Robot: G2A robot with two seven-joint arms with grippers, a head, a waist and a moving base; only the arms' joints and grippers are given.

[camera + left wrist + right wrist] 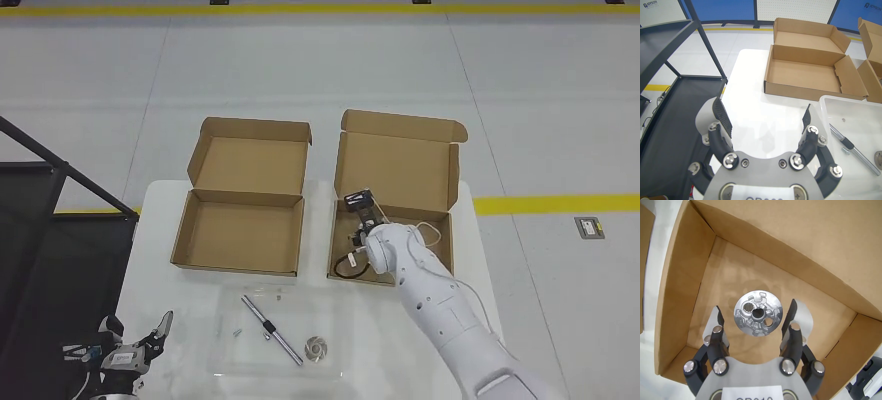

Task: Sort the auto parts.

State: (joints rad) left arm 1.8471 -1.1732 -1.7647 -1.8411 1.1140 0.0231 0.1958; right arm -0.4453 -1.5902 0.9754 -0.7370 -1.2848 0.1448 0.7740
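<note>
**A:** Where is your right hand?

**B:** My right hand [756, 309] hangs above the right cardboard box [687, 275], fingers spread wide. A round metal part [758, 316] sits between them, touching neither finger. I cannot tell whether it rests on the box floor.

**A:** And the left one?

**B:** My left hand [762, 107] is spread wide as well and grips nothing. It hangs over the white table [753, 75] near its left edge, just beside the clear tray [822, 106].

**A:** What lies in that tray?

**B:** A metal rod [853, 147] with a dark sleeve lies slantwise, and a small bolt [846, 151] sits just beside it. A second round metal part [317, 349] lies near the rod's end.

**A:** And the other box?

**B:** The left cardboard box [240, 232] stands with its lid raised, side by side with the right one. It is on the far side of the tray, apart from my left hand.
</note>
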